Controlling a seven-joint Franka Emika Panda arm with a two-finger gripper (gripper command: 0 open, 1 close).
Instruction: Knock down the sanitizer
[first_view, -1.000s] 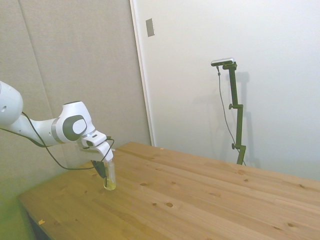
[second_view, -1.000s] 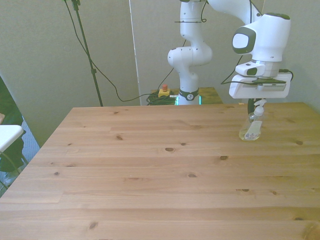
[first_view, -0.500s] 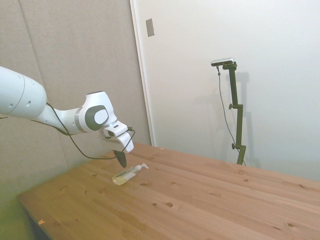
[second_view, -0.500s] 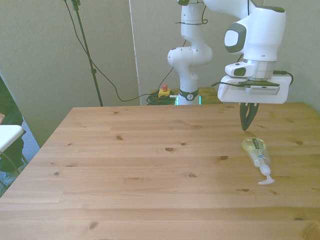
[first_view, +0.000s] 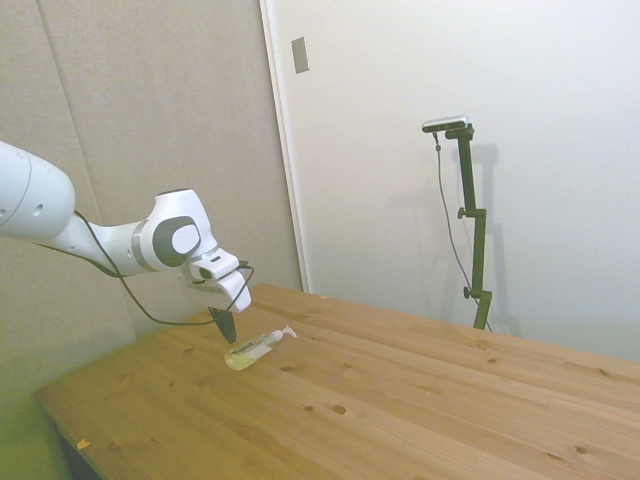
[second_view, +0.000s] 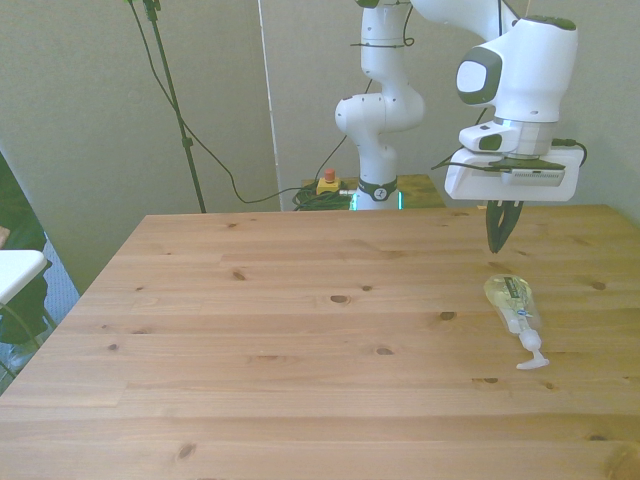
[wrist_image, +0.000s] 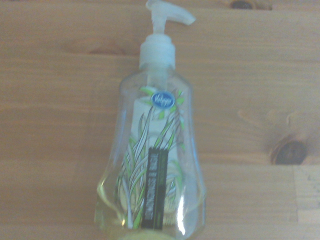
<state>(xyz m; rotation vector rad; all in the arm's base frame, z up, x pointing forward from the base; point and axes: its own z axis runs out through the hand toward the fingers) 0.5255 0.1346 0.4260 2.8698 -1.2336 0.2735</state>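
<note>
The sanitizer (second_view: 513, 303) lies flat on its side on the wooden table (second_view: 300, 330), a clear bottle of pale yellowish liquid with its white pump nozzle (second_view: 533, 360) pointing toward the near edge. In the side view the sanitizer (first_view: 255, 347) rests just right of the gripper (first_view: 225, 328). The gripper (second_view: 497, 240) hangs a little above the table behind the bottle's base, fingers pointing down and shut on nothing, apart from the bottle. The wrist view shows the sanitizer (wrist_image: 150, 165) lying on the boards, with a green leaf label and white pump (wrist_image: 162, 20).
The bottle lies near the table's edge on the front view's right. A white chair corner (second_view: 15, 270) stands off the table on the front view's left. Cables and a red button (second_view: 327, 180) sit on the robot's wooden stand behind the table.
A second ago the sanitizer stood upright against the gripper; it then fell flat. Since half a second ago the gripper has drawn back slightly toward the base; the bottle lies still.
</note>
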